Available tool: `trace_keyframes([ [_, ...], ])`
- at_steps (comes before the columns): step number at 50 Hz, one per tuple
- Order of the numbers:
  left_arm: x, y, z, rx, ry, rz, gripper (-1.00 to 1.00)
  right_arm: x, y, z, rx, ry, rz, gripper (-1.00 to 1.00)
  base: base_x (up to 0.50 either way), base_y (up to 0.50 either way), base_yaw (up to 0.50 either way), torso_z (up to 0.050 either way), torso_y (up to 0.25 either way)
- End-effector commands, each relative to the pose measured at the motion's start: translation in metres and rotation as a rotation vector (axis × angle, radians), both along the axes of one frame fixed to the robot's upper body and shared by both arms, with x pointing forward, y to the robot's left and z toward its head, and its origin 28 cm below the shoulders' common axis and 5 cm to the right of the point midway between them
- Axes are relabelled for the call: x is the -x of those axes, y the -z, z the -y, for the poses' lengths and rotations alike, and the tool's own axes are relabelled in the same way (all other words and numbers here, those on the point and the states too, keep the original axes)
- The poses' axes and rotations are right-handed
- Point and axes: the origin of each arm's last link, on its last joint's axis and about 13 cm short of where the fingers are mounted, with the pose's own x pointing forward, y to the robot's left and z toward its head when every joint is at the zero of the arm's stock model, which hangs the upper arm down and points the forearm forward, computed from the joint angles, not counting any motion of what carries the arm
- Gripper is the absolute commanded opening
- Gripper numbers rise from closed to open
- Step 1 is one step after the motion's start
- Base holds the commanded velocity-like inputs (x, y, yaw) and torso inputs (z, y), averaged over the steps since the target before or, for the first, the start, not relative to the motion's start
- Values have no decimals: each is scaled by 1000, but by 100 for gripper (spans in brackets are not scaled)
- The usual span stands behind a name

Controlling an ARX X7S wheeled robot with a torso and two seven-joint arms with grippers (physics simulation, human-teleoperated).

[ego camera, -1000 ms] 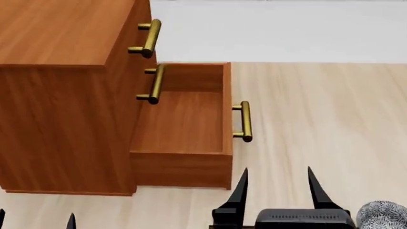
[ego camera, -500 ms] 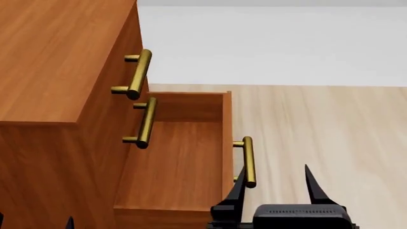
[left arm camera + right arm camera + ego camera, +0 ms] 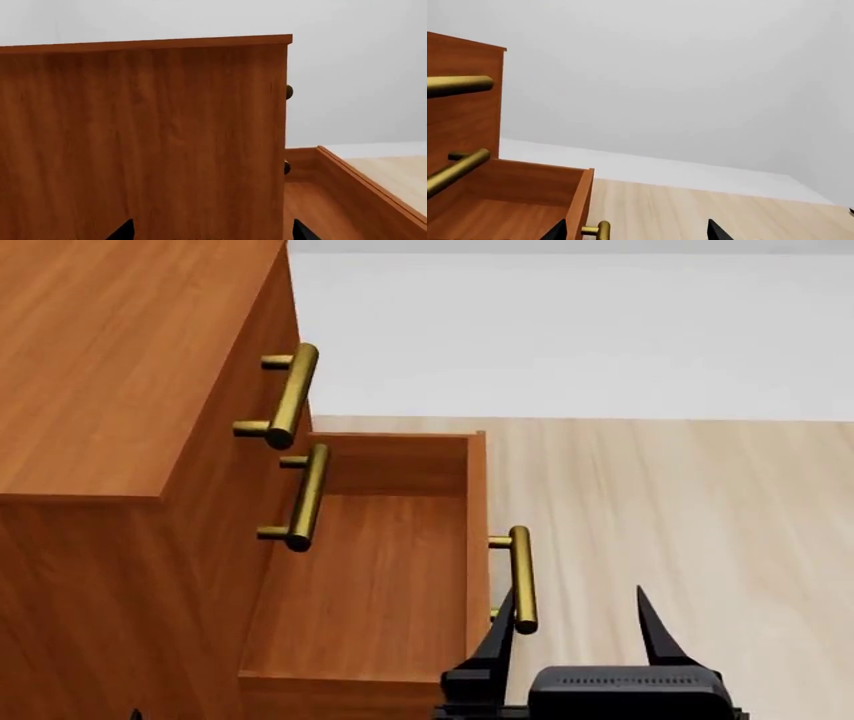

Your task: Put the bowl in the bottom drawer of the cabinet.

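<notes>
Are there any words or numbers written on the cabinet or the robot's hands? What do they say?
None: no words, numbers or signs show in any view.
The cabinet, its bottom drawer and brass handles are plain.
The right gripper carries no label.

The head and left wrist views closely face the cabinet (image 3: 120, 390); the right wrist view faces mostly the bare wall.

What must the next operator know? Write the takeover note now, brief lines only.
Left gripper: open, holding nothing, facing the side of the reddish-brown three-drawer wooden cabinet.
Right gripper: open, holding nothing, beside the bottom drawer's brass bar handle.
Bottom drawer: pulled out, nothing inside.
The patterned bowl: not in any view.
Done: drawer open.
Left: find the bowl, grasp it and set it in the drawer.
</notes>
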Motion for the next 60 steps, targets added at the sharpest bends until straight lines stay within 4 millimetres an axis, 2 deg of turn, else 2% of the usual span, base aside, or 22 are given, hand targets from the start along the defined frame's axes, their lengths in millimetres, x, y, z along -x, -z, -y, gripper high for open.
trace_keyframes([
  [1, 5, -3, 0, 2, 0, 0, 100, -2, 1, 0, -1, 1, -4, 100, 500, 0, 0, 0, 0],
  [18, 5, 0, 0, 0, 17, 3, 100, -5, 4, -2, 20, -2, -29, 100, 500, 0, 0, 0, 0],
  [25, 4, -1, -2, 8, 11, 6, 100, 4, -3, 2, 51, 12, -32, 100, 0, 0, 0, 0, 0],
  [33, 3, -1, -2, 10, 7, 1, 100, 18, -23, 19, 61, 12, -72, 100, 0, 0, 0, 0, 0],
  [38, 2, -1, -2, 7, 3, -6, 100, 23, -33, 31, 4, -6, -124, 100, 0, 0, 0, 0, 0],
  [52, -2, 1, -3, 22, -3, -23, 100, 40, -47, 69, -32, 81, -253, 100, 0, 0, 0, 0, 0],
  [60, -3, 2, -3, 28, 0, -28, 100, 50, -51, 84, -40, 126, -325, 100, 0, 0, 0, 0, 0],
])
